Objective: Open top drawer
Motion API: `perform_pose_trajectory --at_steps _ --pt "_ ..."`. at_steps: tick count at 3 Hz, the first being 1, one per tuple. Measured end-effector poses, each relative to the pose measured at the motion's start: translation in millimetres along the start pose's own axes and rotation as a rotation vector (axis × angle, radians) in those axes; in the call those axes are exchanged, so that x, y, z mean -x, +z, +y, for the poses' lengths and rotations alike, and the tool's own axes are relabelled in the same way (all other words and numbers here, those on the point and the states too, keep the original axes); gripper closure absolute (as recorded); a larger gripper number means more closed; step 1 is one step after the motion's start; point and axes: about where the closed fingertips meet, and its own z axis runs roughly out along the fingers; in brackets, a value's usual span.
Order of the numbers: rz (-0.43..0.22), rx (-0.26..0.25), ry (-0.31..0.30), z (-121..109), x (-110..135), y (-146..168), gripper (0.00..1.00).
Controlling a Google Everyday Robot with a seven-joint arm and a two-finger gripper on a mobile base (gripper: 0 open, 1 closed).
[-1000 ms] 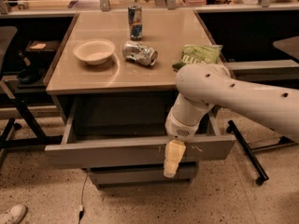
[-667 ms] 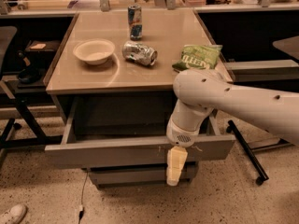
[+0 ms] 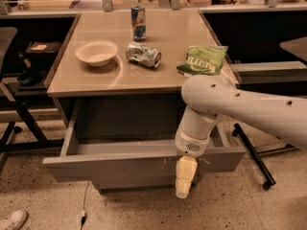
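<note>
The top drawer (image 3: 120, 169) stands pulled far out under the tabletop (image 3: 168, 47). The gripper (image 3: 183, 188) hangs at its front, and I cannot tell whether it is open or closed. Pulling further risks hauling the drawer clean out.

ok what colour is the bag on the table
Green bag, best in the camera view; the gripper hangs at the top drawer front.

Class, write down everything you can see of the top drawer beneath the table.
The top drawer is grey, handleless, and pulled well out from under the table, exposing a shallow grey interior between two side walls. Its wide front faces the camera, with small pale scratches right of centre. The gripper hangs down across that front, right of centre; contact is unclear.
</note>
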Motion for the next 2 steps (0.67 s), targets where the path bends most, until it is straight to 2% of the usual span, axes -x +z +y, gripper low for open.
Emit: perform_pose_trajectory --at_steps 1,2 --pt "-0.024 0.044 0.03 31.3 -10.2 -1.0 0.0" --pt "-0.024 0.044 0.03 30.5 -9.3 -1.0 0.0"
